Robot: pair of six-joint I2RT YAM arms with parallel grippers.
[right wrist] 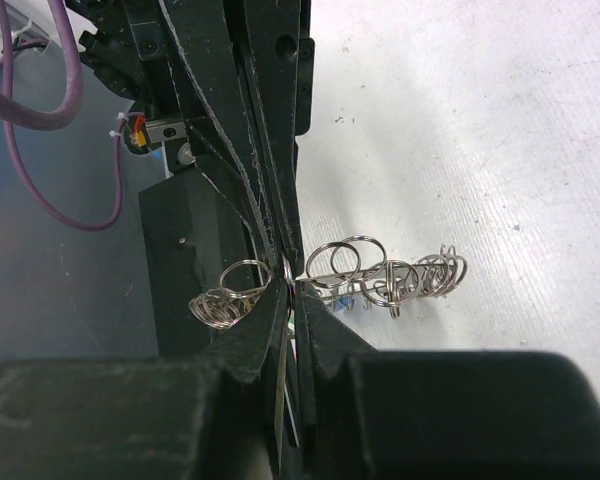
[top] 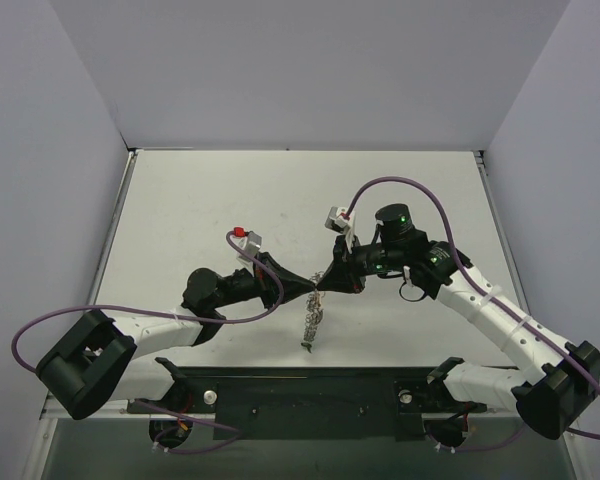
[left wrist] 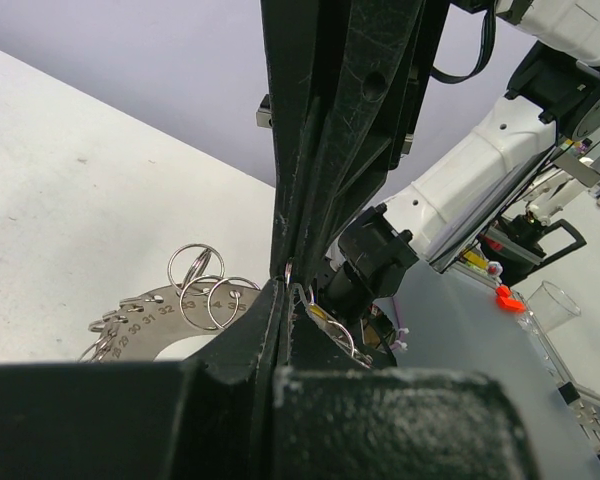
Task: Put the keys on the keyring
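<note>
Silvery-grey metal is catching the light mid-table: the keyring (top: 312,322) is showing edge-on from above. It is a narrow strip whose long axis is running from 12 o'clock, at the meeting fingertips, down toward 6, leaning slightly to 7 and the arms' bases. It appears to be hanging rather than lying flat.

Up close it is reading as a flat plate, its rim strung with small split rings (left wrist: 196,266). A blue fleck (right wrist: 347,299) is peeking out among those loops, possibly the head of one of the keys; the others cannot be made out.

The left gripper (top: 318,288) is reaching in from 9 o'clock and the right gripper (top: 330,283) from 3 o'clock. Both are converging on the strip's upper end, tip to tip, so neither arm is looking nearer. The ring's free end is dangling below them at 6 o'clock, and any threading move would seem to turn on that.

Both pairs of fingers are pressing together. A pale sliver of metal is showing between the right fingers, so that pincer seems clamped on the ring. What the left one is pinching I cannot tell.

Stamped numerals (left wrist: 150,312) are curving along the plate, with 30, 31 and 32 legible. No brand is readable. The white table (top: 210,200) is spreading out beneath.
</note>
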